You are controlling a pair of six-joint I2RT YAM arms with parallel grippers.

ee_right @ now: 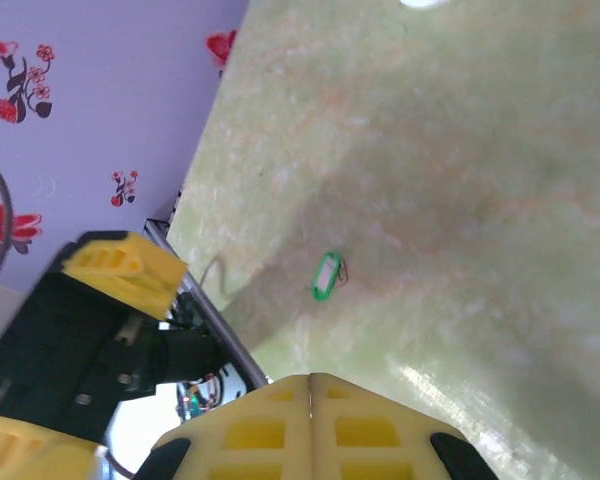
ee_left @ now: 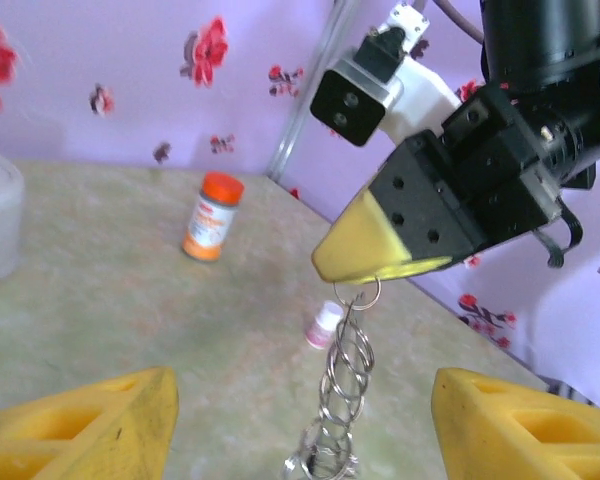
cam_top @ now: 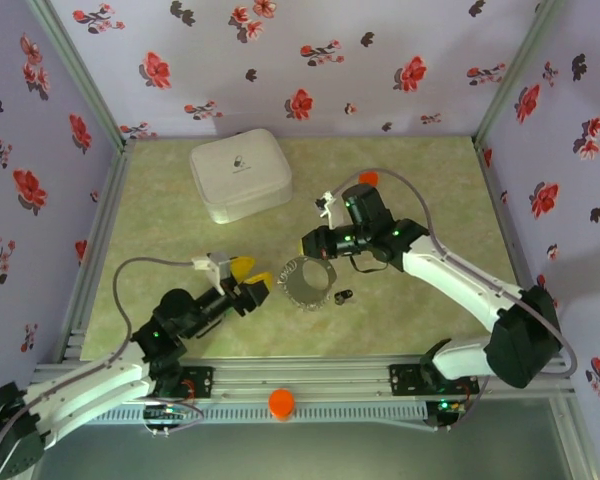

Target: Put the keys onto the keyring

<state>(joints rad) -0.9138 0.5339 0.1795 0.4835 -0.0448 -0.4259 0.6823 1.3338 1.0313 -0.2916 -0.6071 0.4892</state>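
— What sits furthest left?

— A white case (cam_top: 240, 175), far back on the bench (cam_top: 160, 250), well apart from the rest. Nearer my base, my left jaws stand wide open and hold nothing. Their two yellow fingers (ee_left: 90, 430) frame the bottom corners of the left wrist view (the chain shows between them, further off, touching neither).

— And the keyring?

— Just right of those jaws. The keyring (ee_left: 345, 390) hangs as a string of small grey links, its top link pinched at the very tip of my right jaws and its lower end bunching at the bottom edge of that view. From above it reads as a grey loop between my two arms.

— So the right jaws have it?

— Yes. They are fully closed, both yellow tips pressed flat together, gripping the top link.

— Where are the keys?

— The green key (ee_right: 326, 275) lies flat on the bench below my left arm, touching nothing. The black key (cam_top: 342, 296) lies just right of the loop (too small for me to tell whether it touches the chain).

— Anything further right?

— A tiny white cap (ee_left: 325, 325) sits on the bench beyond the chain. An orange-capped bottle (ee_left: 212, 215) stands upright at the far side, behind my right arm.
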